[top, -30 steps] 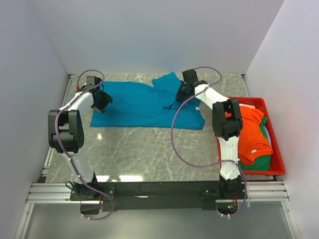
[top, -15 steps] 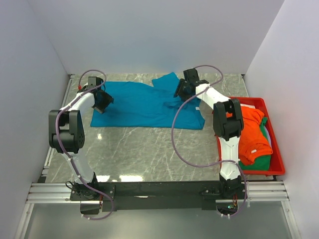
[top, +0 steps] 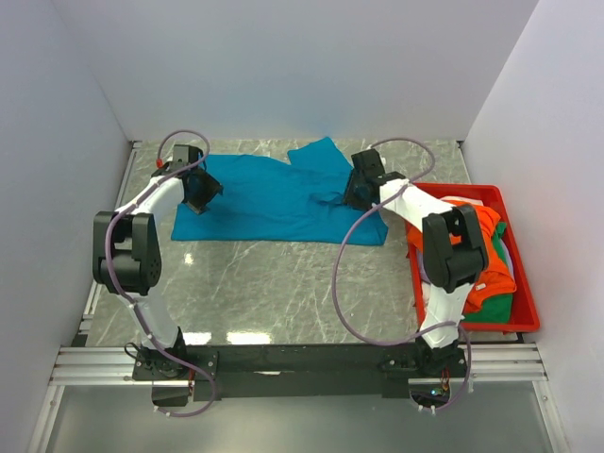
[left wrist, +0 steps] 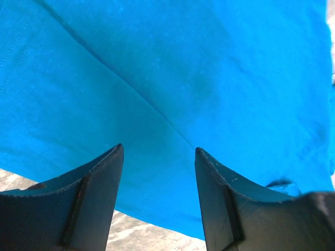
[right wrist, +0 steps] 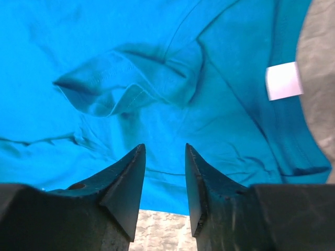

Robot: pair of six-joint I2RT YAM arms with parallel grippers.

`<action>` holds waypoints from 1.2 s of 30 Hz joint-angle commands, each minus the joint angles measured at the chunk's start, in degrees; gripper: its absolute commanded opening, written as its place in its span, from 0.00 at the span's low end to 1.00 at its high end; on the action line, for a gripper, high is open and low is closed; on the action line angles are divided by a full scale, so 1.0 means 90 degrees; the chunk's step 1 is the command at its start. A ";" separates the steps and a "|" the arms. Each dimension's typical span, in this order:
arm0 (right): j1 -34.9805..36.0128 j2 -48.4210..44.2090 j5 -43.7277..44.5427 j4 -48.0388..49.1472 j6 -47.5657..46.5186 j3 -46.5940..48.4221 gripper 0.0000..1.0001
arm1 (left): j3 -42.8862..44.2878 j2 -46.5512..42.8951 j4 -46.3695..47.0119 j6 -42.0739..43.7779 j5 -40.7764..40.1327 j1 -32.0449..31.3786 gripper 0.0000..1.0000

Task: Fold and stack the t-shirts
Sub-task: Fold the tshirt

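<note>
The teal-blue t-shirt (top: 274,198) lies spread out flat along the back of the table, with a sleeve sticking up at the far edge. In the right wrist view, its white neck label (right wrist: 283,80) shows beside a rumpled fold (right wrist: 120,83). My left gripper (top: 200,193) hovers over the shirt's left end. It is open, with only cloth and a strip of table showing between its fingers (left wrist: 159,148). My right gripper (top: 359,189) stands over the shirt's right part near the neck, open and holding nothing (right wrist: 164,146).
A red plastic bin (top: 472,190) sits at the table's right edge, holding an orange t-shirt (top: 497,269) over a green one (top: 500,304). My right arm's elbow reaches across the bin. Grey marble tabletop (top: 283,283) lies in front of the shirt. White walls close in the left, back and right sides.
My right gripper went from shut to open and shifted a little right and nearer over the shirt. Its elbow swung out over the bin. My left gripper edged slightly right, still open.
</note>
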 commanded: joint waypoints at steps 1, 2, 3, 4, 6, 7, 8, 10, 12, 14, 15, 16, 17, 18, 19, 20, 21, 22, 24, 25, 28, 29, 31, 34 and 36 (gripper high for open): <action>0.0091 0.0186 0.0189 0.0153 -0.0188 0.0078 0.42 | -0.0030 -0.0308 0.0200 0.0091 0.0117 0.0004 0.62; 0.0091 0.0264 0.0179 0.0113 -0.0217 0.0156 0.42 | -0.0030 -0.0318 0.0191 0.0101 0.0126 0.0004 0.62; 0.0120 0.0419 0.0179 0.0065 -0.0227 0.0331 0.41 | -0.0020 -0.0347 0.0171 0.0092 0.0127 0.0004 0.62; 0.0101 0.0518 0.0169 0.0035 -0.0246 0.0449 0.41 | -0.0020 -0.0347 0.0161 0.0101 0.0136 0.0004 0.62; 0.0100 0.0829 0.0256 -0.0217 -0.0305 0.0925 0.41 | -0.0020 -0.0405 0.0122 0.0130 0.0156 0.0004 0.63; 0.0110 0.0947 0.0257 -0.0306 -0.0343 0.1102 0.41 | -0.0010 -0.0416 0.0103 0.0160 0.0165 0.0014 0.62; 0.0110 0.1064 0.0296 -0.0394 -0.0392 0.1288 0.41 | -0.0010 -0.0435 0.0083 0.0179 0.0156 0.0014 0.63; 0.0091 0.1387 0.0442 -0.0666 -0.0451 0.1844 0.41 | 0.0019 -0.0523 -0.0004 0.0257 0.0098 0.0023 0.63; 0.0062 0.1679 0.0482 -0.0824 -0.0510 0.2380 0.41 | 0.0009 -0.0630 -0.0053 0.0287 0.0078 0.0062 0.63; 0.0013 0.1904 0.0491 -0.1029 -0.0558 0.2772 0.41 | -0.0039 -0.0708 -0.0063 0.0336 0.0136 0.0092 0.63; -0.0007 0.2137 0.0521 -0.1204 -0.0578 0.3170 0.42 | -0.0059 -0.0796 -0.0073 0.0355 0.0156 0.0131 0.63; -0.0036 0.2265 0.0531 -0.1302 -0.0607 0.3397 0.42 | -0.0078 -0.0845 -0.0083 0.0374 0.0156 0.0160 0.63; -0.0094 0.2402 0.0569 -0.1429 -0.0637 0.3641 0.43 | -0.0156 -0.0903 -0.0073 0.0384 0.0194 0.0180 0.63; -0.0124 0.2587 0.0550 -0.1575 -0.0647 0.4011 0.44 | -0.0205 -0.1020 -0.0064 0.0394 0.0214 0.0218 0.63; -0.0144 0.2657 0.0521 -0.1605 -0.0666 0.4140 0.45 | -0.0244 -0.1079 -0.0054 0.0414 0.0243 0.0248 0.63; -0.0192 0.2696 0.0521 -0.1654 -0.0676 0.4267 0.47 | -0.0332 -0.1138 -0.0025 0.0423 0.0263 0.0267 0.64; -0.0193 0.2716 0.0531 -0.1722 -0.0686 0.4433 0.47 | -0.0381 -0.1254 -0.0005 0.0433 0.0263 0.0316 0.64; -0.0193 0.2677 0.0550 -0.1723 -0.0715 0.4454 0.48 | -0.0430 -0.1294 -0.0005 0.0433 0.0254 0.0326 0.64; -0.0193 0.2415 0.0589 -0.1675 -0.0705 0.4270 0.50 | -0.0605 -0.1459 0.0044 0.0404 0.0361 0.0384 0.65; -0.0193 0.2268 0.0609 -0.1606 -0.0705 0.4123 0.51 | -0.0683 -0.1519 0.0083 0.0336 0.0371 0.0385 0.65; -0.0193 0.1575 0.0735 -0.1304 -0.0637 0.3255 0.50 | -0.1132 -0.1743 0.0327 0.0161 0.0605 0.0638 0.66; -0.0193 0.1380 0.0784 -0.1216 -0.0569 0.2972 0.50 | -0.1336 -0.1773 0.0366 0.0121 0.0653 0.0687 0.66; -0.0202 0.0755 0.0668 -0.0758 -0.0510 0.2026 0.48 | -0.1533 -0.1890 0.0522 0.0043 0.0751 0.0804 0.66; -0.0115 0.0139 0.0493 -0.0327 -0.0393 0.0999 0.43 | -0.1806 -0.1959 0.0630 0.0043 0.0781 0.0922 0.66; -0.0037 -0.0047 0.0414 -0.0064 -0.0354 0.0502 0.42 | -0.1865 -0.1959 0.0640 0.0033 0.0800 0.0961 0.66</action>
